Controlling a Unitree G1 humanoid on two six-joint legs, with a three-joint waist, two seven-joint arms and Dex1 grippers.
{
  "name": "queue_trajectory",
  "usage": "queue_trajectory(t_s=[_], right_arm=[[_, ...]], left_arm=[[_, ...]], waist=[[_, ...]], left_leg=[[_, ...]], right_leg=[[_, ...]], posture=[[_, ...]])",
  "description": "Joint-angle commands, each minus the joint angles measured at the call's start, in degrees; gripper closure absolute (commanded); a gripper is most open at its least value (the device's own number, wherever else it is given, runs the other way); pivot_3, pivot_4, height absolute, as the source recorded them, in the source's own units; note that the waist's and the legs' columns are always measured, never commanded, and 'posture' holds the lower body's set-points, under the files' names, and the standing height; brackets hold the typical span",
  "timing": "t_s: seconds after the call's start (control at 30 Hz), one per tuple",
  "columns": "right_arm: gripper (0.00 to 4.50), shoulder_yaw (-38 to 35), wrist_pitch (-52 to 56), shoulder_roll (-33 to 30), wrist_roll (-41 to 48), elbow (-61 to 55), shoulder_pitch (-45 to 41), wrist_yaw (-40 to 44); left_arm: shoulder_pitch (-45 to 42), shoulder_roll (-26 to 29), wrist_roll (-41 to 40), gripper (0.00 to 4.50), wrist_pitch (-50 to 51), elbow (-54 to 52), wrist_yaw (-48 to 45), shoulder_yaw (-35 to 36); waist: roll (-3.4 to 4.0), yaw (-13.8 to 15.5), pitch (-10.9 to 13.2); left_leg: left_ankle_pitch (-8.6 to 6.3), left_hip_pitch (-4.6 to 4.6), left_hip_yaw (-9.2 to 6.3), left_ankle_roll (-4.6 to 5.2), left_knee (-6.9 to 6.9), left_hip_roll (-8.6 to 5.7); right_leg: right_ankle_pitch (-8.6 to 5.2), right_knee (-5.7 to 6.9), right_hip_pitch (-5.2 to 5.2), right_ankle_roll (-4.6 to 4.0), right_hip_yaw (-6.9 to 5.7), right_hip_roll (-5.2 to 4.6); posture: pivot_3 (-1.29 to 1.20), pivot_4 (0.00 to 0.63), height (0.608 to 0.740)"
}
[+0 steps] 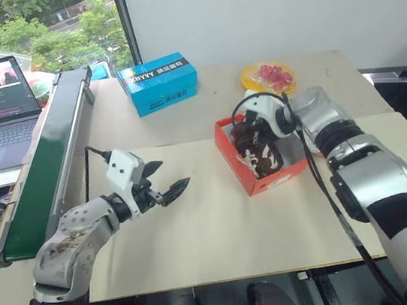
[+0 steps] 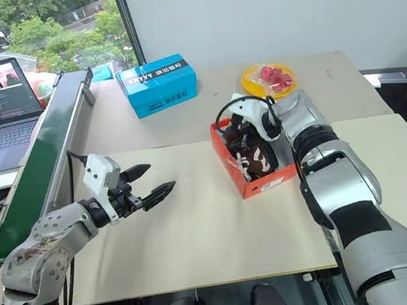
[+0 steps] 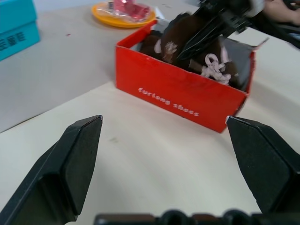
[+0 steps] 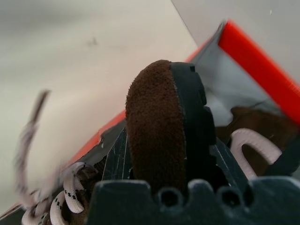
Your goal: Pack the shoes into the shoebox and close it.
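Right claw point(image 2: 250, 132) clamped on a soft, brown suede shoe point(image 4: 157, 126) over the shoebox point(image 1: 246, 174); left claw point(image 1: 163, 181) wide open, empty.

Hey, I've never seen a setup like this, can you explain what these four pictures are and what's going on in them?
It is a humanoid robot with two arms. Two pictures look down from its head; the other two come from cameras on its wrists. On the table lie a red shoebox, a blue box and a yellow plate. The right gripper is shut on a brown shoe that it holds over the shoebox, where another shoe lies. The left gripper is open, holding nothing.
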Motion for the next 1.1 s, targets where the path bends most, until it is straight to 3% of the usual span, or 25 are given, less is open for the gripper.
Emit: queue_trajectory(t_s=[0.03,0.23,0.53,0.57,0.7,0.87,0.9,1.1], right_arm=[[3.88,-1.60,-1.01,0.13,-0.94,1.26,0.15,-3.12],[3.88,-1.95,-0.09,1.92,-3.08,4.71,2.24,-10.33],[3.88,-1.98,0.02,6.99,-7.42,6.87,4.23,-21.57],[2.94,-2.44,0.05,7.51,-7.40,6.89,4.01,-22.38],[1.74,-3.92,-1.05,8.90,-6.89,6.59,2.06,-23.35],[0.07,-6.87,-2.45,9.00,-5.32,5.79,-1.68,-23.56],[0.07,-7.56,-3.05,8.82,-4.94,5.44,-2.83,-23.73],[0.07,-13.18,-6.21,6.60,-1.24,3.09,-9.98,-26.86]], left_arm=[[0.60,0.58,-2.53,0.00,0.76,-2.65,-1.00,1.75],[0.64,1.61,-1.82,0.00,0.94,-3.04,-0.79,0.77],[1.14,2.17,-1.87,0.00,1.58,-4.59,-0.12,0.27],[1.27,2.19,-1.86,0.00,1.70,-4.85,-0.01,0.25],[1.84,2.15,-2.08,0.00,2.17,-5.74,0.40,0.50],[2.06,1.96,-2.22,0.00,2.21,-5.86,0.68,0.33],[2.01,1.84,-2.23,0.00,2.18,-5.77,0.70,0.15],[0.79,1.73,-1.91,0.00,1.53,-4.13,-0.41,-1.28]], waist=[[0.00,-0.01,0.00],[-0.02,0.04,-0.02],[-0.46,-0.44,-0.43],[-0.51,-0.48,-0.46],[-0.44,-0.42,-0.42],[-0.40,-0.41,-0.39],[-0.39,-0.45,-0.38],[-0.12,-1.28,-0.19]], left_leg=[[0.00,0.00,0.00,0.00,0.00,0.00],[-0.01,0.13,-0.03,0.02,0.02,-0.01],[-0.26,1.05,-0.04,0.41,-0.06,0.02],[-0.29,1.35,-0.05,0.44,-0.13,0.03],[-0.27,1.49,-0.06,0.40,-0.39,0.01],[-0.11,0.87,-0.02,0.16,-0.62,0.01],[0.17,0.61,0.01,-0.25,-0.60,-0.01],[0.21,0.48,0.02,-0.21,-0.62,-0.01]], right_leg=[[0.00,0.00,0.00,0.00,0.00,0.00],[0.00,-0.01,0.16,0.00,-0.02,0.00],[-0.03,-0.20,0.94,-0.06,0.03,0.03],[-0.04,-0.26,1.27,-0.07,0.01,0.03],[-0.07,-0.27,1.26,-0.12,0.07,-0.06],[-0.07,-0.07,0.51,-0.15,0.10,-0.04],[-0.06,0.02,0.22,-0.15,0.16,-0.05],[-0.05,0.07,0.08,-0.19,0.15,0.00]], posture=[[0.00,0.150,0.740],[0.00,0.150,0.740],[0.00,0.150,0.740],[0.00,0.150,0.740],[0.00,0.150,0.740],[0.00,0.150,0.740],[0.00,0.150,0.740],[0.00,0.150,0.740]])
